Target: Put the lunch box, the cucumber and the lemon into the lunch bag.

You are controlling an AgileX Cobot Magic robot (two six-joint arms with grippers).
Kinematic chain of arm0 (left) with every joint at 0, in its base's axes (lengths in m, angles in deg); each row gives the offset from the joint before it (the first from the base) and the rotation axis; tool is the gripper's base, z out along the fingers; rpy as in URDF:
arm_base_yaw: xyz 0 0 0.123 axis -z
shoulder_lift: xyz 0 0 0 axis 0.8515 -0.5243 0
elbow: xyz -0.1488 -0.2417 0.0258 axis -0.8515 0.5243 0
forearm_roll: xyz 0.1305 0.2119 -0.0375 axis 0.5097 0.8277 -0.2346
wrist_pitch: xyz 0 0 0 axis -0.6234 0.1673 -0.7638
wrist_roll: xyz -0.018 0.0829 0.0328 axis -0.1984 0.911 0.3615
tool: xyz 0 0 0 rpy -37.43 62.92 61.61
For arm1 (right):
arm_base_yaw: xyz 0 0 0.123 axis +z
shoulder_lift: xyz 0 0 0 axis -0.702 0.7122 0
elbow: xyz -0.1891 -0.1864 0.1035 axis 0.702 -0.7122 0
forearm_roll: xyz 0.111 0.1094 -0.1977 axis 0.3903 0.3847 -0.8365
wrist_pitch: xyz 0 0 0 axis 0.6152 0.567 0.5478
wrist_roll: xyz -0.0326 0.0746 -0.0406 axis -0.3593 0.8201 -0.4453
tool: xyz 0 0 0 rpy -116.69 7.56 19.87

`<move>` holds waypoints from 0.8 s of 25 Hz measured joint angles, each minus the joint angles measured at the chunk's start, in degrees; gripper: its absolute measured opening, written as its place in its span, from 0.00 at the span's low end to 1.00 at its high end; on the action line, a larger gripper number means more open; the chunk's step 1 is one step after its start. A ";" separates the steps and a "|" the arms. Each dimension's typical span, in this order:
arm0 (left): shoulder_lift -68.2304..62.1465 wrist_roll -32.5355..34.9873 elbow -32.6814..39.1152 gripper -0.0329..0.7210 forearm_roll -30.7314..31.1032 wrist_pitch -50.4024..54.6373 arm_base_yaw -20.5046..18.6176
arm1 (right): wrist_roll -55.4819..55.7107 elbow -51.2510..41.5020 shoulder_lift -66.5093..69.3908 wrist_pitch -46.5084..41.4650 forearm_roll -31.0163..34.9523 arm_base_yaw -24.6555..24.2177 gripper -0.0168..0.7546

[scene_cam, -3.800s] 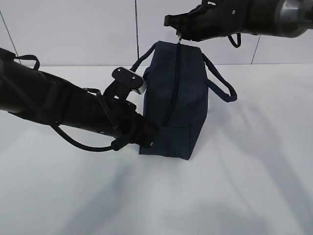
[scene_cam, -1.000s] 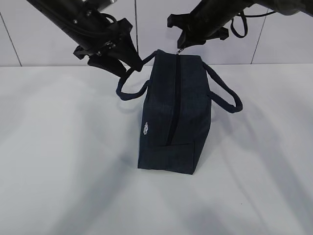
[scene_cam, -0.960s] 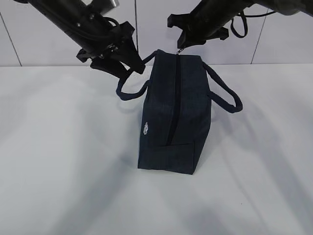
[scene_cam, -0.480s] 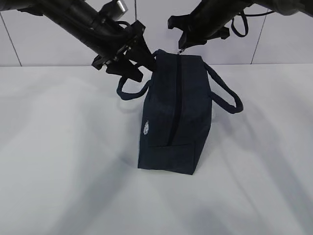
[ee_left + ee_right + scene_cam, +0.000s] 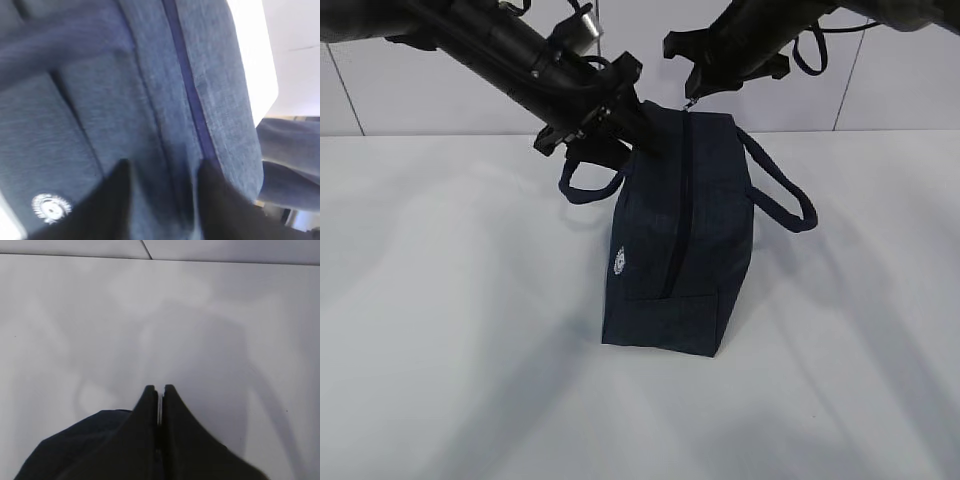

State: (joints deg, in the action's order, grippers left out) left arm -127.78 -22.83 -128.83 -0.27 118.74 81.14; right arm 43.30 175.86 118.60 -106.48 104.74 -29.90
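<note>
Zipped lunch bag (image 5: 682,230) — upright, navy

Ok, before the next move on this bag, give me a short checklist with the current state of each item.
1. Lunch bag upright on the table: ok.
2. Zipper shut along its visible length: ok.
3. Right claw shut at the far end of the zipper line, thin metal strip between its fingers in the right wrist view: ok; whether that strip is the pull: cannot tell.
4. Left claw straddling the fabric beside the zipper, fingers apart: ok; firm hold: cannot tell.
5. Lunch box, cucumber and lemon inside: cannot tell, none visible.
</note>
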 joint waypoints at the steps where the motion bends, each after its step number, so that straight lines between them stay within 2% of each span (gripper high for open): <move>1: -0.11 0.00 0.00 0.42 0.00 0.01 0.34 | 0.00 0.00 0.00 0.00 0.00 0.00 0.03; 4: -0.19 0.00 -0.15 0.16 0.18 0.82 0.63 | 0.00 0.00 0.00 0.44 0.00 0.00 0.03; 6: -0.19 0.00 -0.27 0.06 0.99 1.80 0.63 | 0.00 0.00 0.00 0.55 0.29 0.00 0.03; 20: -0.32 -0.11 -0.63 0.03 3.28 3.83 0.63 | 0.00 0.00 3.90 3.75 1.42 0.09 0.03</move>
State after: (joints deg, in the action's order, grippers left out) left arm -128.10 -22.94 -129.45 3.01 122.56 81.77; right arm 43.30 175.86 122.49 -102.74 106.16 -29.81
